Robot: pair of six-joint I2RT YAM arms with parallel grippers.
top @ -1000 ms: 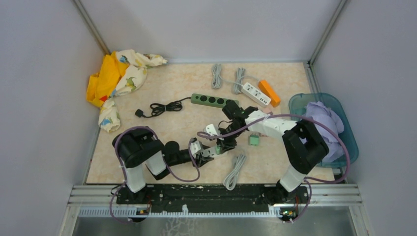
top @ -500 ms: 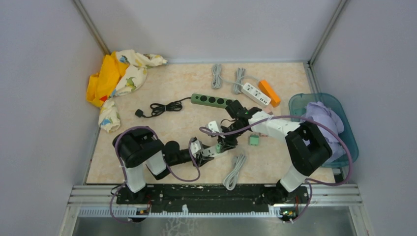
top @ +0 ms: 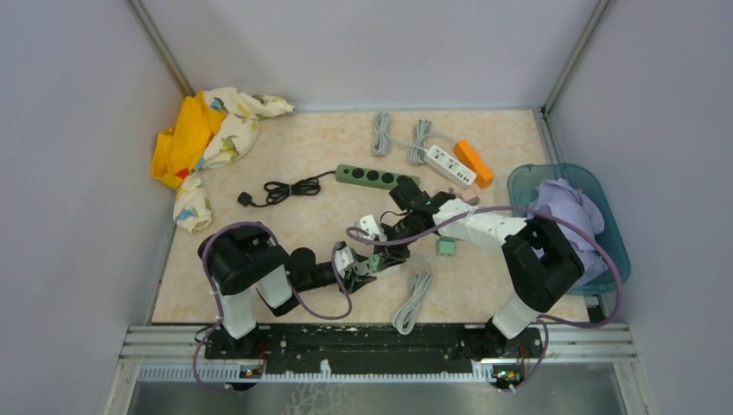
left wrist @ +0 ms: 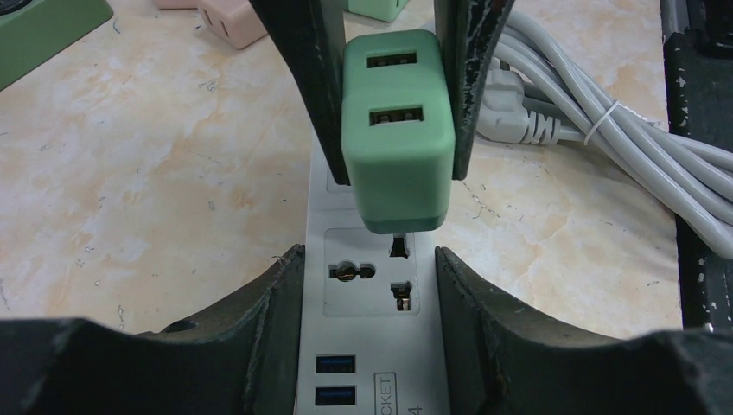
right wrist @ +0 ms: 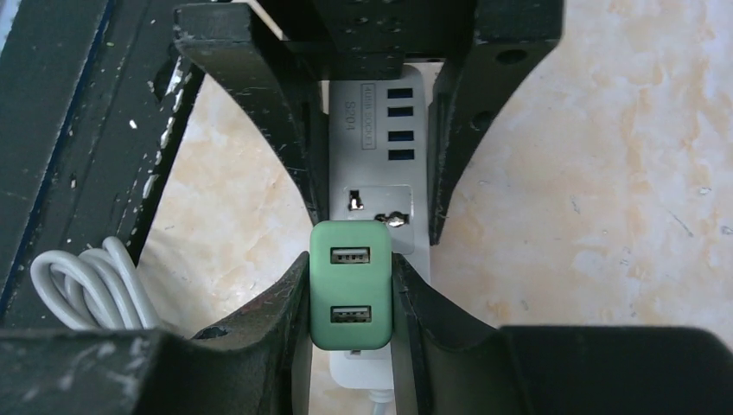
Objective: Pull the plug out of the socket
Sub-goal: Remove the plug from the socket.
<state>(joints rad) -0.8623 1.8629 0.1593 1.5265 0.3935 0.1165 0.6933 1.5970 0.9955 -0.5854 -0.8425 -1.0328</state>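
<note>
A white power strip, the socket (left wrist: 372, 346), lies on the marble table between the fingers of my left gripper (left wrist: 370, 259), which press on both its long sides. My right gripper (right wrist: 350, 259) is shut on the green two-port USB plug (right wrist: 350, 294) over the strip (right wrist: 376, 112). In the left wrist view the plug (left wrist: 398, 130) stands just beyond a bare outlet, and its prongs are hidden. From above, both grippers meet mid-table, left (top: 367, 264) and right (top: 393, 242), with the plug (top: 375, 258) barely showing.
A coiled grey cable (top: 415, 298) lies near the grippers, and a small green adapter (top: 446, 246) to their right. Further back are a green power strip (top: 372, 175), a black cord (top: 281, 190), a white strip (top: 449, 164) and an orange box (top: 474, 162). A teal bin (top: 605, 216) stands right, yellow cloth (top: 203, 138) left.
My right wrist has shifted slightly to the left with the plug in its grip. The left gripper and the strip have stayed where they were.
</note>
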